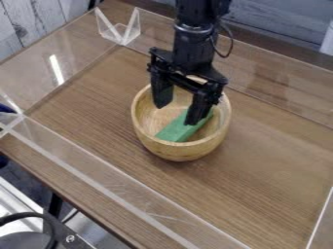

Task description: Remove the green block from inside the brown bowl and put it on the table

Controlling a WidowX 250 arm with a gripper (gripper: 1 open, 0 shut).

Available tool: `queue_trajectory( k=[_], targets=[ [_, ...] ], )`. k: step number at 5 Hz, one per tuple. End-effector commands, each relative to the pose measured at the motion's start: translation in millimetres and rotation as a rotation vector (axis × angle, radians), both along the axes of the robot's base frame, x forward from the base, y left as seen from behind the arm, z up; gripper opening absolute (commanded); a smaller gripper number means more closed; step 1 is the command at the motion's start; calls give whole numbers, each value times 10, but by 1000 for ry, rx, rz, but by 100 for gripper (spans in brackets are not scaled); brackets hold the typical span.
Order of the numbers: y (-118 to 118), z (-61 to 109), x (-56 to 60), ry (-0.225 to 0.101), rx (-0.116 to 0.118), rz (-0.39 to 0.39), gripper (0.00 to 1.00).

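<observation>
Two black fingers on my gripper (180, 95) are wide open over the bowl in the middle of the frame. The smooth green block (182, 126) lies inside the round, tan wooden bowl (182, 151), on the brown wood-grain table (247, 180).

Grn block (178, 130) partly hidden by claw (180, 107); arm (202, 8) cut off top.

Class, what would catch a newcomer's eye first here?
The black gripper, open over the pale wooden bowl, stands out first. Inside the bowl, the bright green block draws the eye next, against the brown table.
</observation>
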State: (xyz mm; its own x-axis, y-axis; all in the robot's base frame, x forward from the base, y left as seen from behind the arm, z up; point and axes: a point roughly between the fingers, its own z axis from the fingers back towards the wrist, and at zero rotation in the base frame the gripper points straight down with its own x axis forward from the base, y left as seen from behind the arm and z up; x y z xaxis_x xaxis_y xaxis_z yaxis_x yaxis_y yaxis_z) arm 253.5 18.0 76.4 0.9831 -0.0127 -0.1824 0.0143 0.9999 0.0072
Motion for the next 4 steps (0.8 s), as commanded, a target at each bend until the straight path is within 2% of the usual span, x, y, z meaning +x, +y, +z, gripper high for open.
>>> queue_trajectory(
  k=[1,4],
  targets=[
    [37,31,67,-47,5,-3,100],
    [51,-219,70,-27,-8,7,100]
  ],
)
